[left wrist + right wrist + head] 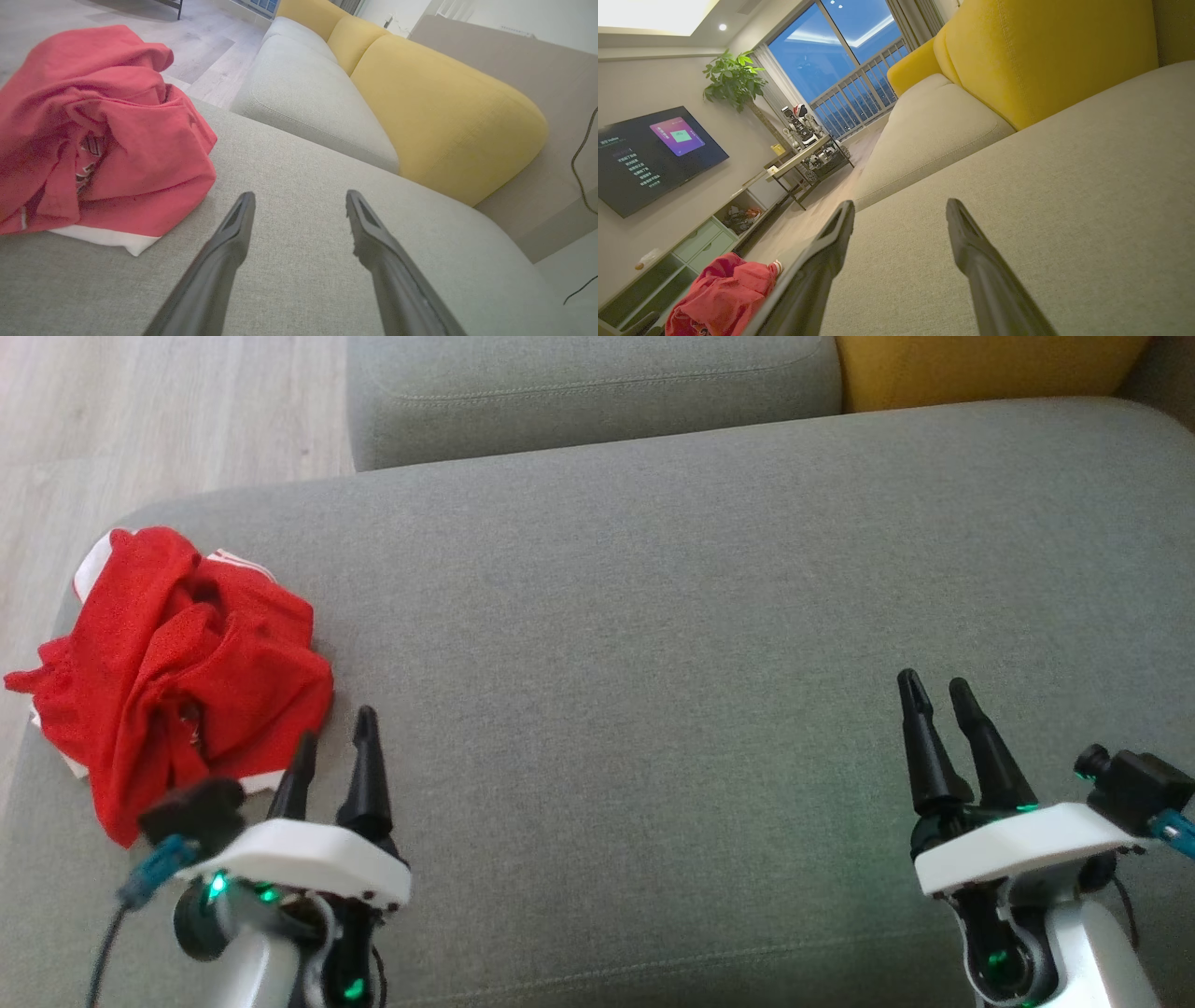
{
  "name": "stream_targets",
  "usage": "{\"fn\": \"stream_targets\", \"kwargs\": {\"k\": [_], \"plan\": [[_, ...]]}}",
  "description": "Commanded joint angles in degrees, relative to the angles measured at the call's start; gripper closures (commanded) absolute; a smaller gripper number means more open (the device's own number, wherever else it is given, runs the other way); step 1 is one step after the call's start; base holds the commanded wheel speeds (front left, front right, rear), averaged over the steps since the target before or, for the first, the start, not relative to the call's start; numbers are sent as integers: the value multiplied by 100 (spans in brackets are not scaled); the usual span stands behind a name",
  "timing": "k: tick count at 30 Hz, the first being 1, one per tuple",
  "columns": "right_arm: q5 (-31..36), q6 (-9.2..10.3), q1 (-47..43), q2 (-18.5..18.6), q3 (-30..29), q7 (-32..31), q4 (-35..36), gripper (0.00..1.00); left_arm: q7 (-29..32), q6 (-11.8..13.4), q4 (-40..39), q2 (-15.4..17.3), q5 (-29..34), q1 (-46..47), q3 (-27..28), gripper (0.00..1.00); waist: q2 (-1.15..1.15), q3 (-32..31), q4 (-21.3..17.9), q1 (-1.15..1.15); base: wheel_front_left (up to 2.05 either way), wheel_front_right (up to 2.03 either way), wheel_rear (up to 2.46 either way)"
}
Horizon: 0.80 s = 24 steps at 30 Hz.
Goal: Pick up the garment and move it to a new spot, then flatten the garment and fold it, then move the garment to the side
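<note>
Head view down on the sofa seat (653,616); wrist views low across it, garment (177,663) shared

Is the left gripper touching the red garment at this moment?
Apart. In the left wrist view, a strip of bare grey cushion shows between the left gripper and the red garment.

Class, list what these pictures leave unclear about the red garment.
Head view: the garment is crumpled, so its type is unclear; the left arm's camera covers its near edge.
Left wrist view: the left edge cuts it off.
Right wrist view: the bottom edge cuts it off.
</note>
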<state>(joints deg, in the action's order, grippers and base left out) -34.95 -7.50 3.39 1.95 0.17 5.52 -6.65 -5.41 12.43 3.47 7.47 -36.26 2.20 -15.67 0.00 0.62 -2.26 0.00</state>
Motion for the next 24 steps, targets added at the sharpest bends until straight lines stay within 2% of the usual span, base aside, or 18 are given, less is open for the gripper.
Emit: {"fn": "stream_targets", "kwargs": {"k": [1,13,15,24], "plan": [[127,1,281,56,91,58,215,0,-62,21,-207,110,131,360,103,0,0,1,0,0,0,0,0],[1152,1,343,65,204,277,157,0,-283,996,-79,514,1045,699,-789,0,0,57,-58,0,0,0,0],[1208,1,345,66,215,294,159,0,-300,1069,-97,531,1083,712,-840,0,0,58,-64,0,0,0,0],[1494,1,397,72,280,446,299,0,-454,1735,-495,775,1638,804,-1298,0,0,74,-103,0,0,0,0]]}}
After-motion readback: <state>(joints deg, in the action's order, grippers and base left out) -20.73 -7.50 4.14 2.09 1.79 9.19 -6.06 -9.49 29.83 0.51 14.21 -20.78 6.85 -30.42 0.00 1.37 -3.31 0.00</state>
